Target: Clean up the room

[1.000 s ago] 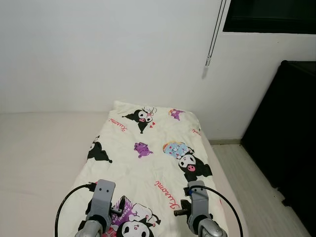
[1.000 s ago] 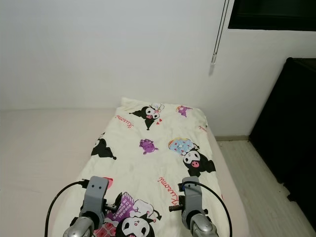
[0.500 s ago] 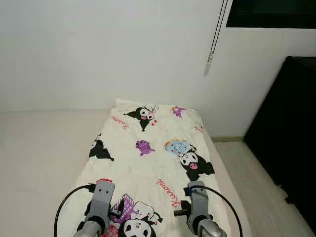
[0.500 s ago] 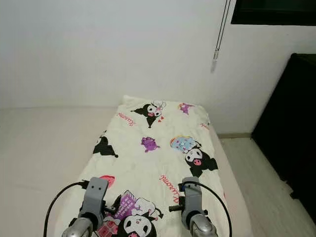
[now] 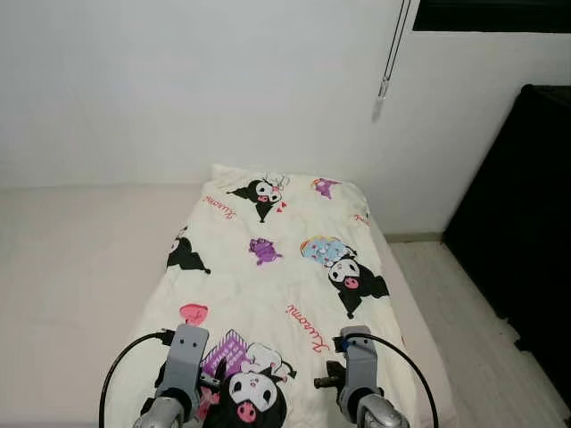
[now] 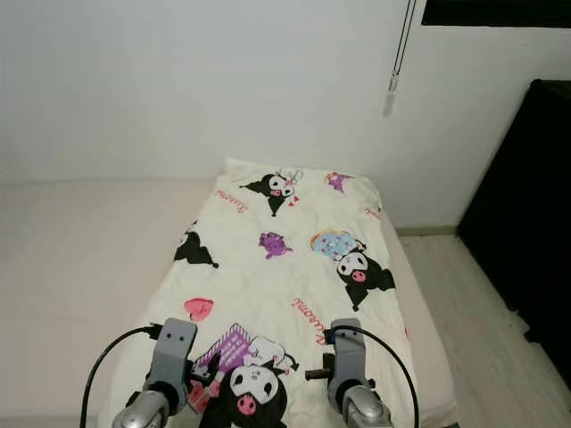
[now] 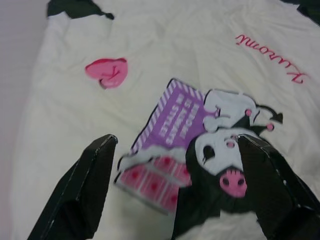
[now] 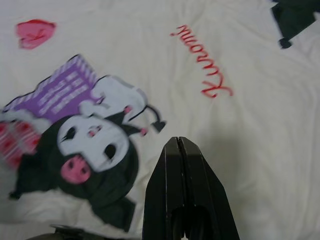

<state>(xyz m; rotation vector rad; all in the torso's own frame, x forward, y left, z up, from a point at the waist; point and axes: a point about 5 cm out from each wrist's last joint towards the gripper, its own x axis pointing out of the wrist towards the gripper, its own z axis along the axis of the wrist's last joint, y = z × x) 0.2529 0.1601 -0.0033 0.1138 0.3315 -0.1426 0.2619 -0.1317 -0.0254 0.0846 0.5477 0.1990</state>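
Camera has tilted down since 1.0 s ago, more of the cartoon-print blanket (image 5: 277, 294) on the bed now visible; left gripper (image 7: 175, 150) spread wide, right gripper (image 8: 181, 150) pressed closed, both above its near end.

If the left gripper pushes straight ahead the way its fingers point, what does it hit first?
Most likely the cream cartoon-print blanket, near its purple striped patch. The left gripper, fingers spread, has nothing else in its line, though the depth is unclear.

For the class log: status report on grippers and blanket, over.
Left gripper open, right gripper shut, both empty above the blanket. Blanket lies spread flat on the bed. Nothing in the way.
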